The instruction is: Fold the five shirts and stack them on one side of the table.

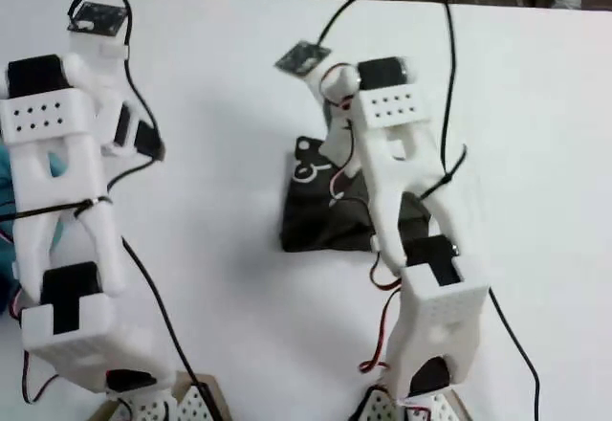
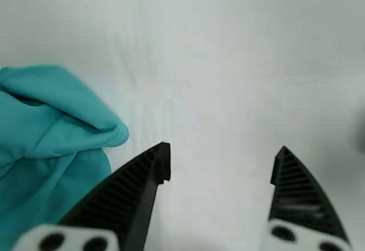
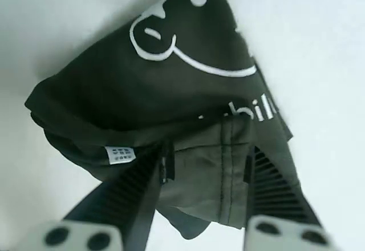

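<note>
Step in hand is judged to be a fold on the black shirt [image 1: 311, 220]. It is bunched in a rough, partly folded heap near the middle of the table [image 1: 220, 105], under the right arm. The right gripper [image 3: 206, 154] is set low over it with the jaws apart. A stitched hem edge lies in the gap between them, and no clamp on the cloth is made out. A white care tag [image 3: 118, 155] is seen just beside one jaw, and the white print [image 3: 171, 40] faces up on the layer beyond. The left gripper [image 2: 222, 154] is held over bare table, spread wide, with nothing between the jaws. A teal shirt [image 2: 51, 125] lies crumpled just beside one jaw, at the left edge of the table in the high view. Progress is judged early, since both shirts look unfinished.

To do the fold well:
- The hem should be centred deep between the pads before closing, so a firm bite is taken rather than a nip at the edge.
- Only the layers meant to be turned over should be caught. If the whole bundle is pinched, the heap is likely to be dragged as a lump.
- The lift should be kept low and the cloth carried straight across, then laid down so the edges line up.
- The far side could be pinned with the left gripper to stop sliding on the smooth table.
- The cloth should be released only once it lies flat.
</note>
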`<state>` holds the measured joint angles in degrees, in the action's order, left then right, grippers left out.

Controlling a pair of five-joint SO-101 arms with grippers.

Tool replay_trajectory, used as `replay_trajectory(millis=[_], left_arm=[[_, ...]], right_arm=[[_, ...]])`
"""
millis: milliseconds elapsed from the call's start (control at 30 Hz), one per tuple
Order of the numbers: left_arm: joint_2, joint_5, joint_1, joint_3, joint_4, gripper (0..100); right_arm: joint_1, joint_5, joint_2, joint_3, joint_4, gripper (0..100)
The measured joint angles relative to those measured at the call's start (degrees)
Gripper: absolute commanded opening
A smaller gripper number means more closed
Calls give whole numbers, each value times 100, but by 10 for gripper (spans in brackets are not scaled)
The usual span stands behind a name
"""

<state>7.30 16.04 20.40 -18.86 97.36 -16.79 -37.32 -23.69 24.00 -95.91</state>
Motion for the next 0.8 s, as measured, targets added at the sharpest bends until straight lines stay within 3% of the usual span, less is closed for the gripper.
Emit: replay_trajectory(millis=[433, 700, 800], left_arm=[[0, 0, -9, 0, 0, 301], [0, 0, 0, 0, 0, 301], [0, 0, -9, 0, 0, 301]], right_arm=[[105, 0, -26, -782, 167, 211], [413, 0, -791, -782, 440, 208], [422, 0, -914, -774, 440, 166]])
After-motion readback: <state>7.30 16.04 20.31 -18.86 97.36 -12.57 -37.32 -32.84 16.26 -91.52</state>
